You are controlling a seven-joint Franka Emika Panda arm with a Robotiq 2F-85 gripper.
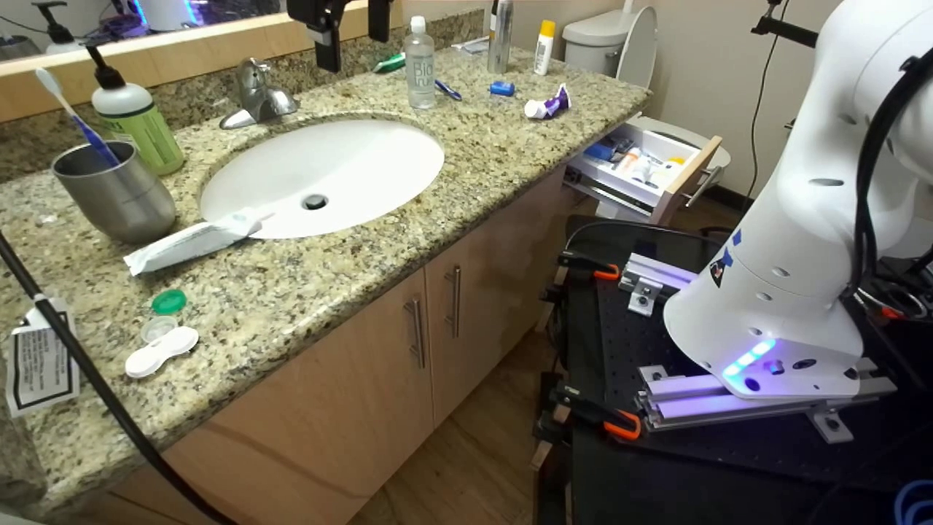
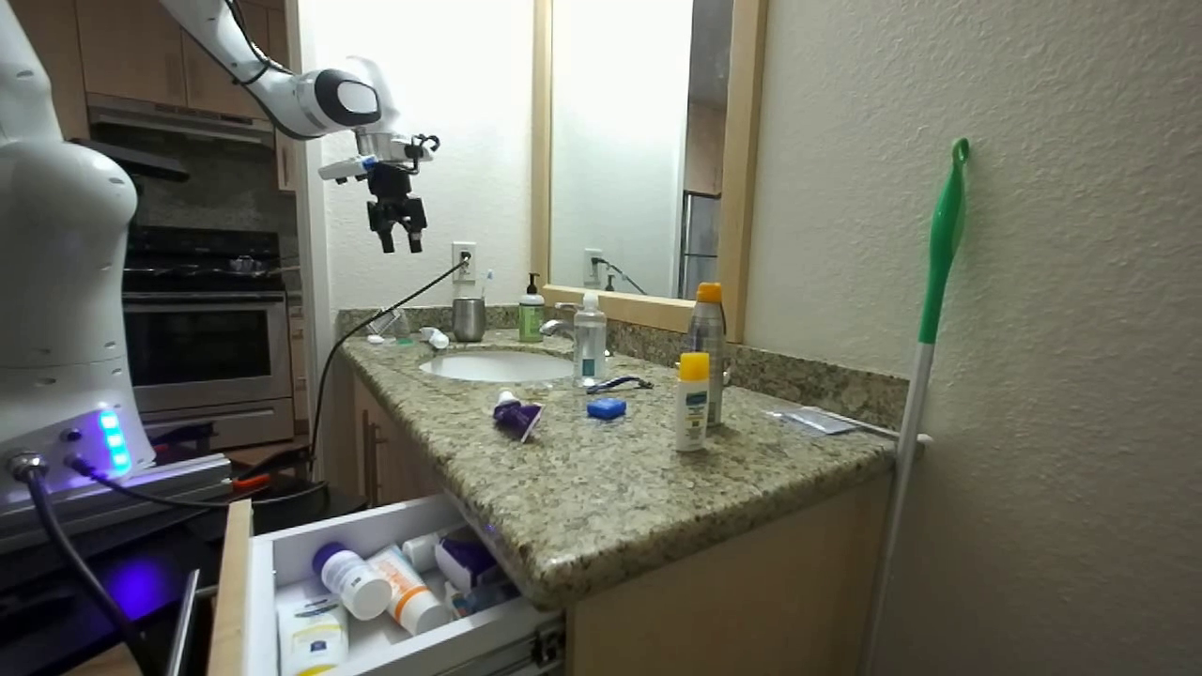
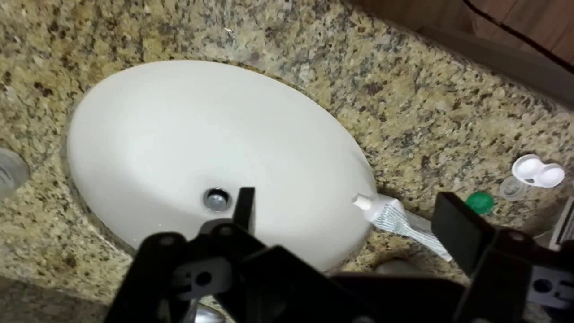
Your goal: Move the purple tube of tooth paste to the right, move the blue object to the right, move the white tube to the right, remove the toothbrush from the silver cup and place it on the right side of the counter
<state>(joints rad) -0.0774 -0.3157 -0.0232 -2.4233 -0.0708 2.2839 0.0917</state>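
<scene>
Above the counter (image 1: pixel 474 157) my gripper (image 2: pixel 401 244) hangs with its fingers wide apart and nothing between them. Through the gap in the wrist view I see the white tube (image 3: pixel 403 223) lying well below, its cap over the sink's edge. The silver cup (image 1: pixel 120 197) stands beside that tube, with the toothbrush (image 1: pixel 86 124) leaning in it, bristles up. Past the sink, at the counter's opposite end, lie the purple tube of tooth paste (image 2: pixel 516 419) and the blue object (image 2: pixel 607 408), a small block, apart from each other.
A clear bottle (image 1: pixel 420 69), a razor (image 1: pixel 447 90), a spray can (image 2: pixel 706 347) and a yellow-capped bottle (image 2: pixel 692 408) stand or lie near the blue object. The soap bottle (image 1: pixel 138 117) is behind the cup. An open drawer (image 2: pixel 376 601) juts out below. The faucet (image 1: pixel 259 95) rises behind the sink (image 1: pixel 321 164).
</scene>
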